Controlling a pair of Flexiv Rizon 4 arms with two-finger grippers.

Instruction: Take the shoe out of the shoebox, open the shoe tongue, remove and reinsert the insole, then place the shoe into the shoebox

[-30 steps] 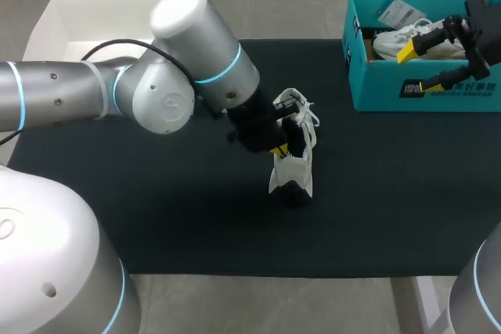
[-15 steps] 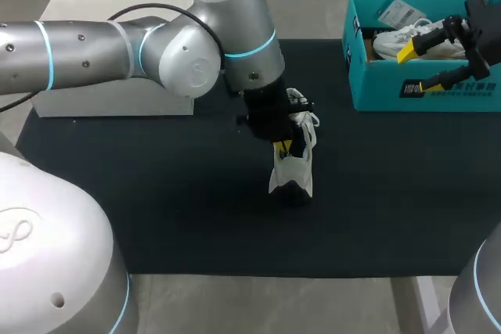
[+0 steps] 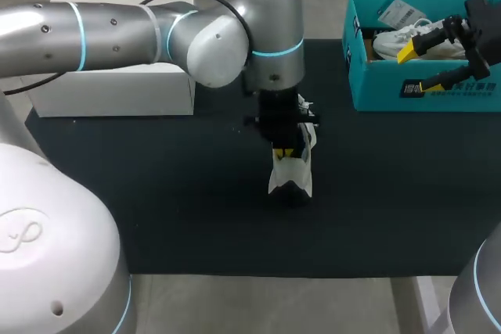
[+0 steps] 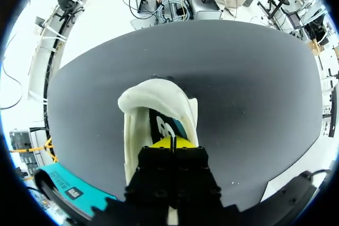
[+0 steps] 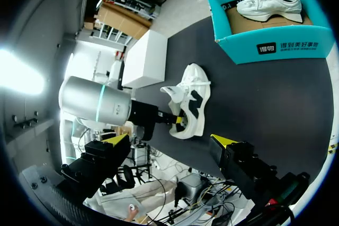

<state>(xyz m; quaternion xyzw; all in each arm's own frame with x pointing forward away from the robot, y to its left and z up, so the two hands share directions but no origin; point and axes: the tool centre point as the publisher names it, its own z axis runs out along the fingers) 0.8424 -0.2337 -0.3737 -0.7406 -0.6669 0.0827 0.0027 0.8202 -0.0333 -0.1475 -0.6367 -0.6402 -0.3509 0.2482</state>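
A white shoe (image 3: 291,174) stands on the black mat (image 3: 156,209) at mid-table. My left gripper (image 3: 286,151) comes down from above into its opening. Seen from the left wrist, the shoe (image 4: 153,95) surrounds my left gripper (image 4: 172,142), whose yellow tips are shut together just above the dark insole (image 4: 165,128) with its teal print; I cannot tell if anything is pinched. My right gripper (image 3: 418,70) hangs open at the front wall of the teal shoebox (image 3: 376,91). In the right wrist view, my right gripper (image 5: 172,140) is open and empty, far from the shoe (image 5: 190,99).
A second white shoe (image 3: 403,37) lies inside the shoebox (image 5: 275,51) at the back right. A white box (image 3: 117,91) sits at the back left edge of the mat. The teal box corner (image 4: 63,189) shows beside my left gripper.
My left arm's upper links have swung to the right, over the shoe, while its gripper stayed in the shoe's opening. The shoe and my right arm have not moved.
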